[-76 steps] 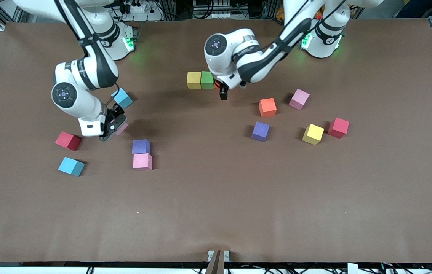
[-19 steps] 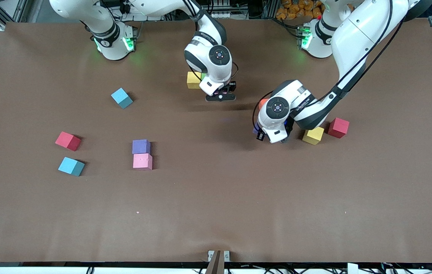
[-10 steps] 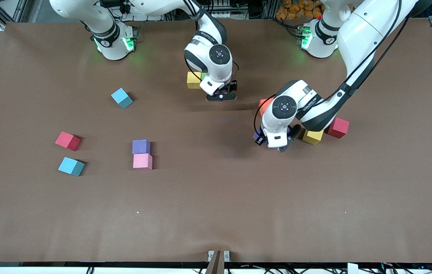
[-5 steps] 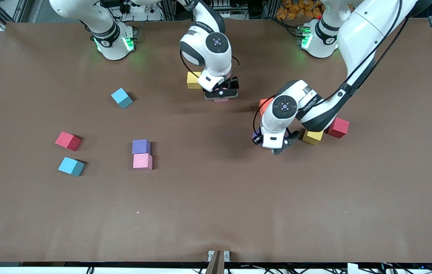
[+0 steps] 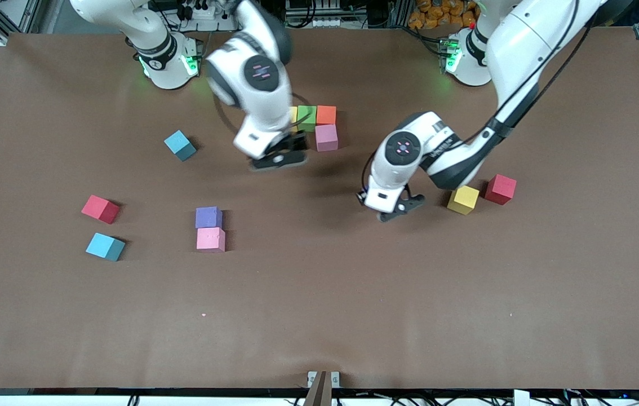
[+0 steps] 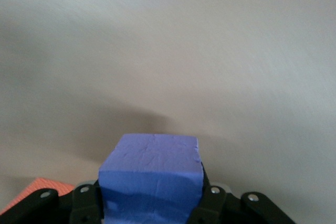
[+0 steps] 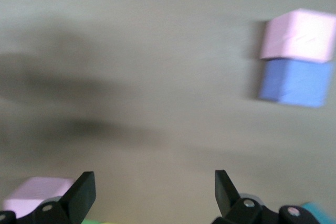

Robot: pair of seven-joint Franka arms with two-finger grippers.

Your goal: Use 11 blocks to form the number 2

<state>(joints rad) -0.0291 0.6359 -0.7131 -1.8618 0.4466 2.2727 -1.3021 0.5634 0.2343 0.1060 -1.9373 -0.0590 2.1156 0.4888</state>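
Front view: on the brown tabletop [image 5: 319, 316] a row of small matte foam cubes, yellow [image 5: 293, 118], green [image 5: 306, 118] and orange [image 5: 326, 115], lies near the arms' bases; a pink foam cube [image 5: 326, 137] touches the orange one, nearer the camera. The right tool [image 5: 278, 158] hangs released just beside that pink cube. The left tool [image 5: 393, 207] is over bare tabletop.

Left wrist view: the left tool [image 6: 149, 203] is clenched on a purple foam cube [image 6: 151, 174].

Right wrist view: the right tool [image 7: 152, 192] is spread wide, empty.
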